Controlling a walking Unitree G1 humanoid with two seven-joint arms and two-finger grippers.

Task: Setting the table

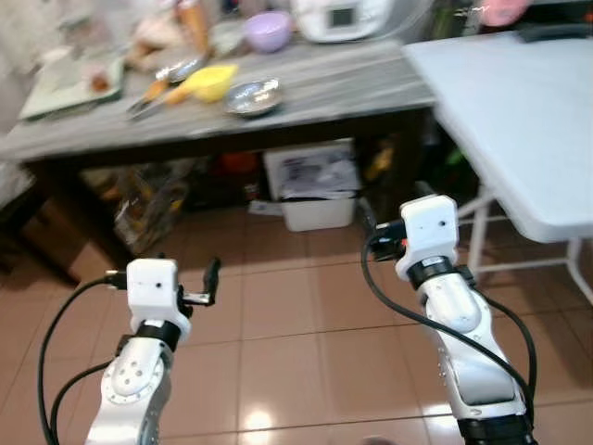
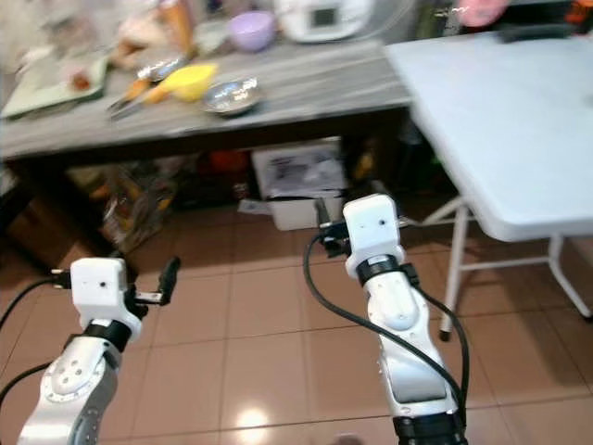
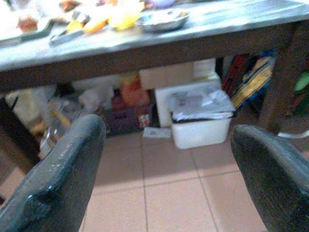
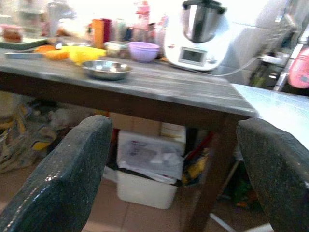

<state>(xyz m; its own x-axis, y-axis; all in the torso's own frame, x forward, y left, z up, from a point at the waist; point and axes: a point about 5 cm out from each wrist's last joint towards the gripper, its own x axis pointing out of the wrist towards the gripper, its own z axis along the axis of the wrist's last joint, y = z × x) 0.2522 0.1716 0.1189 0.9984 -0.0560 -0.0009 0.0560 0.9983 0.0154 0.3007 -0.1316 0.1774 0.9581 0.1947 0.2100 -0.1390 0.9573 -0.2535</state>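
Ahead of me, on the grey table (image 1: pixel 334 88), sit the steel bowl (image 1: pixel 252 96), the yellow bowl (image 1: pixel 213 82) and the purple bowl (image 1: pixel 267 31), all well beyond my reach. My left gripper (image 3: pixel 159 183) and right gripper (image 4: pixel 174 179) hang over the tiled floor, jaws wide apart and empty. I judge the steel bowl lies up and between both arms, slightly nearer the left; the white table (image 1: pixel 519 120) stands to my right.

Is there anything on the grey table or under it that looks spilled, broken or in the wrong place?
Nothing looks spilled or broken. The steel bowl, yellow bowl and purple bowl sit upright on the grey table. Underneath, the white bin has crumpled plastic over its rim, amid bags; cluttered, not damaged.
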